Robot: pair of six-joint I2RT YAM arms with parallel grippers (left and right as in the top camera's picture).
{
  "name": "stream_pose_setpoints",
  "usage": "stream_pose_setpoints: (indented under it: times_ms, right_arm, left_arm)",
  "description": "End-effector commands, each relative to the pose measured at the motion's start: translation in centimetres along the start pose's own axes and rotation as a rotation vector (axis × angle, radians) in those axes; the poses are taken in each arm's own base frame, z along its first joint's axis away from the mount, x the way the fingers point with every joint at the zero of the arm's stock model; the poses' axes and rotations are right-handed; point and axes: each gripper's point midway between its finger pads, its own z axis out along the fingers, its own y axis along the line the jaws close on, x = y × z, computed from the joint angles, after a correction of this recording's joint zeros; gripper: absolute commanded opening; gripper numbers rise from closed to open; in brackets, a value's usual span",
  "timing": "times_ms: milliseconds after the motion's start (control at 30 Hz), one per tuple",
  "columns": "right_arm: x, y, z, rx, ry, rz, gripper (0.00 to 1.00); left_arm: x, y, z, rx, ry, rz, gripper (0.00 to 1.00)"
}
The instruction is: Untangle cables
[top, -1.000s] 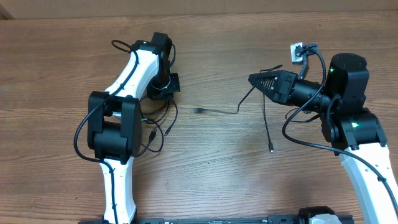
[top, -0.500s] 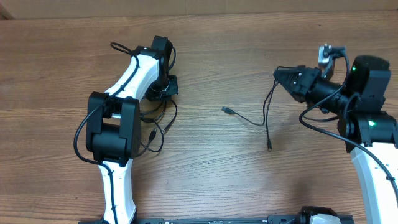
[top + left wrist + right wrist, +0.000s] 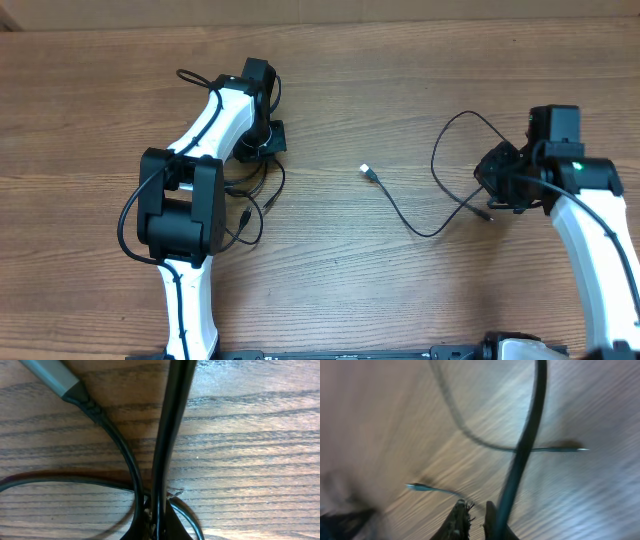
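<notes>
One cable (image 3: 420, 225) lies freed on the surface. The left end effector (image 3: 157, 522) is clamped on the tangled bunch (image 3: 250, 195), not yet sorted. The right end effector (image 3: 474, 522) is nearly together, just starting to open.

From overhead, the left arm (image 3: 215, 120) is covering part of the cables (image 3: 262, 190) bunched just left of the worktop's (image 3: 350, 80) middle. The left wrist view's edges are cutting off a grey plug (image 3: 50, 375). The right wrist view is smearing everything, so I am failing to tell whether the right gripper (image 3: 475, 520) is pinching the loose cable (image 3: 522, 460).
</notes>
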Motion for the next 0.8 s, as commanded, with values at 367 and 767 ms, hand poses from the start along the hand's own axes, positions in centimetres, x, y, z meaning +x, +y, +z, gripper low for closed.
stream_pose_setpoints:
  times_ms: [367,767]
  right_arm:
    - [0.7,-4.7,4.8,0.266,0.118,0.003,1.0]
    - [1.1,-6.4,-2.5,0.484,0.182,-0.035,1.0]
  left_arm:
    - [1.3,-0.1,2.4,0.005,0.057,0.022,0.04]
    - [1.6,-0.8,2.3,0.046,0.072,0.021,0.04]
